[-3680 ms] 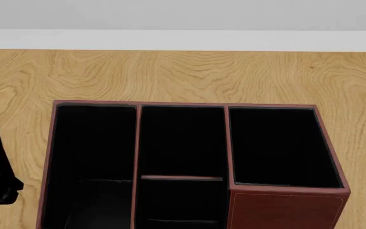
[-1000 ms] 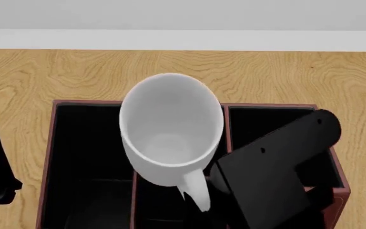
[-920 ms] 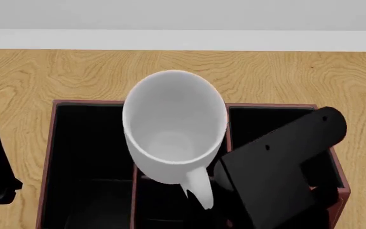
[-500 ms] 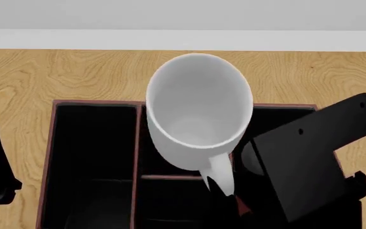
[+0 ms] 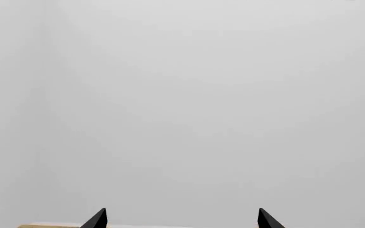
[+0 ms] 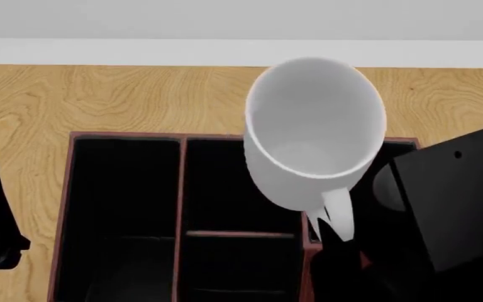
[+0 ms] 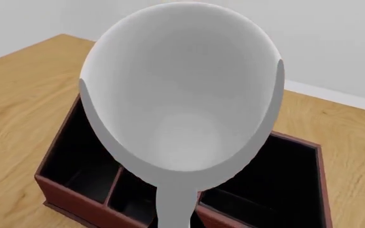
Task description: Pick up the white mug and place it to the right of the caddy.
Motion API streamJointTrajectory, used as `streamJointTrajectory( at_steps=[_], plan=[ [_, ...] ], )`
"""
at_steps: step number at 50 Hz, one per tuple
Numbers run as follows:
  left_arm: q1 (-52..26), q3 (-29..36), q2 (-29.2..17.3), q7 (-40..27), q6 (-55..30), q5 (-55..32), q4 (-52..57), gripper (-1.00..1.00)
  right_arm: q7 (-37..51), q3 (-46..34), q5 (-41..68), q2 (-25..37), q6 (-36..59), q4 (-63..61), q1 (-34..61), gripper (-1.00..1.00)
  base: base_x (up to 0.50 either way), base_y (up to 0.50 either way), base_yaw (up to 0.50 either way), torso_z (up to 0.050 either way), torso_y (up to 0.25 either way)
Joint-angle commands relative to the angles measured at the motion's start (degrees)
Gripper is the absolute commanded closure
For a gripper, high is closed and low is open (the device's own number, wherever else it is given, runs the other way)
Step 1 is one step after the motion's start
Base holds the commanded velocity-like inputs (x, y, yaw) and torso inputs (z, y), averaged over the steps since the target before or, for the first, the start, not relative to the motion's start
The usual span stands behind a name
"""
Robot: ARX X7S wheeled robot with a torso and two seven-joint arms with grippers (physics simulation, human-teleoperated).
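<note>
Right end effector is seen clamped on the loop handle of the white mug, which is held up in the air above the caddy. The mug is tipped a little, and its pale grey inside is shown to the head view. It hangs over the middle and right parts of the caddy, near the far edge. In the right wrist view the white mug fills most of the picture, smooth and shiny, with the caddy below it.

The caddy is a big box with dark red-brown walls and black insides. Thin walls split it into parts. Bare wooden worktop with wavy grain is seen beyond the caddy and to both sides. More worktop is shown in the right wrist view.

Left end effector is seen only as two black tips, set apart with nothing between them, pointed at a plain grey wall. It is kept at the left side of the caddy, well apart from the mug.
</note>
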Motion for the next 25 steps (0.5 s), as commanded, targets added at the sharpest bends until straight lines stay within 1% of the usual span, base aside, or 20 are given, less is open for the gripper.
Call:
streamJointTrajectory(
  at_steps=[1,25],
  plan=[
    [0.0,0.0,-0.1,0.0,0.7,-0.3,-0.4,-1.0,-0.7,1.4,-0.9,2.2,0.5,1.4,0.1,1.0,0.0,0.0,0.0,0.0,0.0],
    [-0.4,-0.2,-0.5,-0.6,0.2,-2.0,-0.6,-1.0,-3.6,4.4,-4.3,6.5,1.2,4.2,-2.6,1.0,0.0,0.0,0.0,0.0,0.0]
  ],
)
